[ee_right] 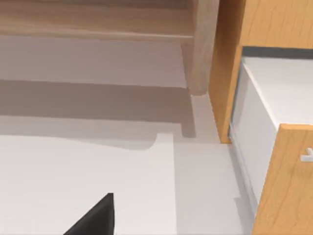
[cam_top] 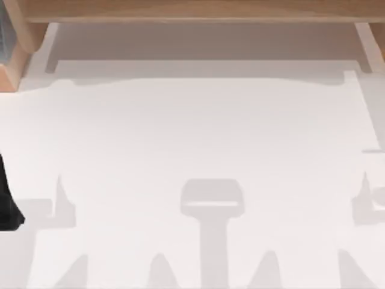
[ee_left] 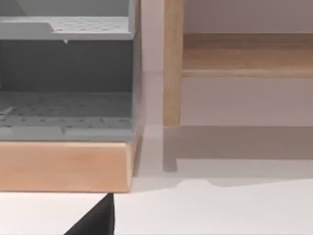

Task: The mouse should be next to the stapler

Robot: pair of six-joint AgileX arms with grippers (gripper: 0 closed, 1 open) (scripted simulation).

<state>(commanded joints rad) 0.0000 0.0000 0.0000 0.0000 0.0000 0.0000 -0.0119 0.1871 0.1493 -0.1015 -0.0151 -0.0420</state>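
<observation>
A glossy black arm segment (rounded, tapering upward) sits at the table's left edge.

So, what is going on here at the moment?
Both AgileX arms look parked, and the work seems not yet begun. The left arm sits at the left edge of the white table; its wrist camera faces a grey shelf unit on a wooden base. The right arm looks toward a wooden cabinet with a white drawer.
</observation>
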